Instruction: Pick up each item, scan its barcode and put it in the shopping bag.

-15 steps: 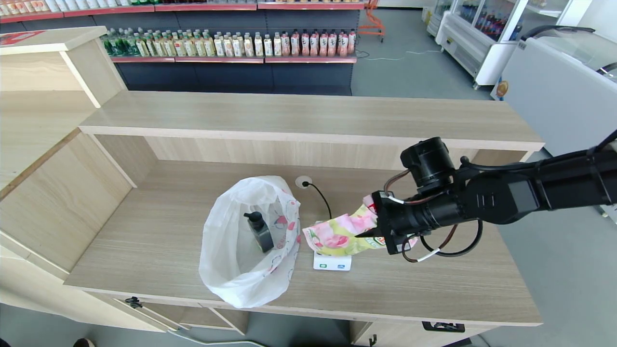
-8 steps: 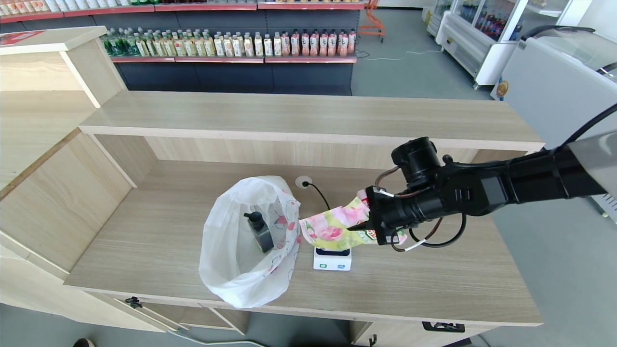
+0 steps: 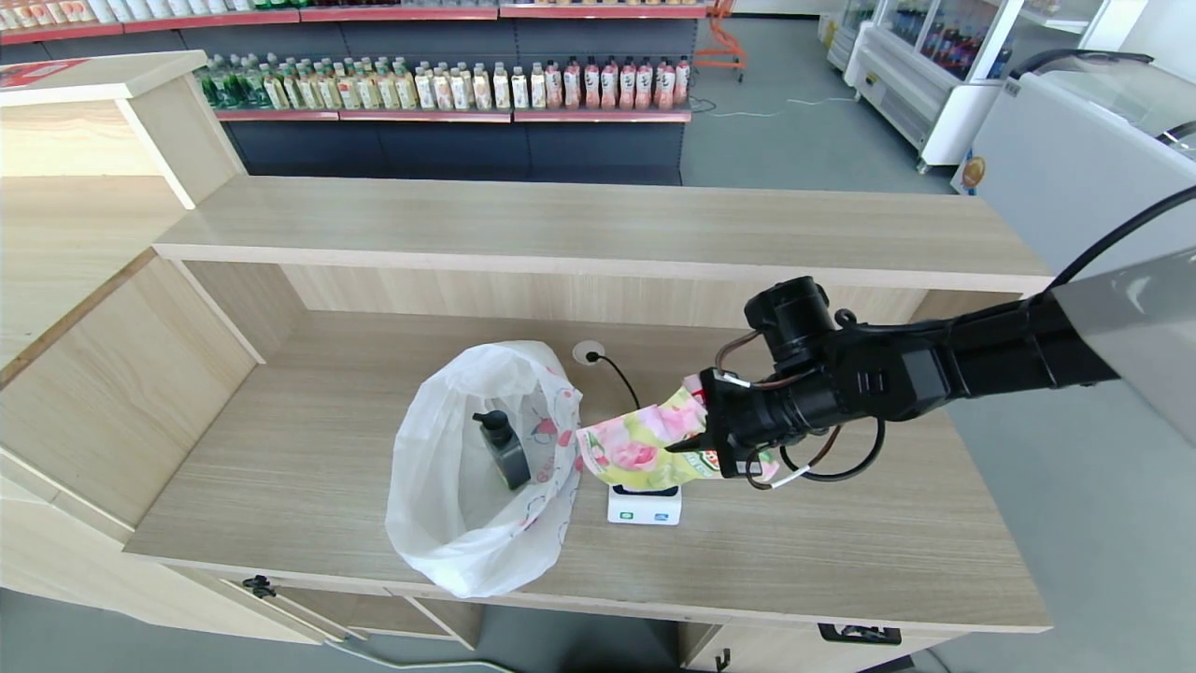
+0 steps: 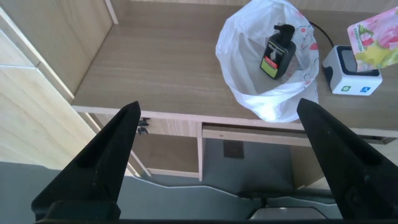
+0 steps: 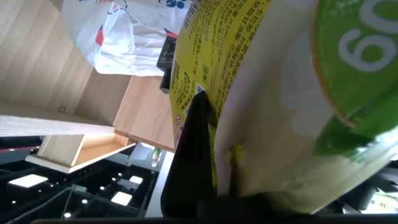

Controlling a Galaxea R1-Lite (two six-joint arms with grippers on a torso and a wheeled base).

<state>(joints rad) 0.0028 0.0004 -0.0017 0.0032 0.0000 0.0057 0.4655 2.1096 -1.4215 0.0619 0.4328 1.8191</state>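
Note:
A pink and yellow flowered pouch [image 3: 645,449] hangs just above the white barcode scanner [image 3: 643,507], its free end near the rim of the shopping bag. My right gripper [image 3: 696,447] is shut on the pouch [image 5: 280,93], with one dark finger [image 5: 196,162] pressed against its printed side. The white shopping bag [image 3: 448,523] stands open left of the scanner, with a dark pump bottle [image 3: 505,453] inside it. My left gripper [image 4: 221,165] hangs open in front of the counter, higher than its top, facing the bag [image 4: 273,102], the bottle [image 4: 278,53] and the scanner [image 4: 348,78].
A black cable [image 3: 621,379] runs from a hole at the back of the counter to the scanner. A raised ledge [image 3: 598,224] walls the back, a wooden side panel [image 3: 112,393] the left. Bare counter [image 3: 841,542] lies right of the scanner.
My right arm has carried the pouch leftward, from over the scanner's right side to over the scanner, its free end closer to the bag.

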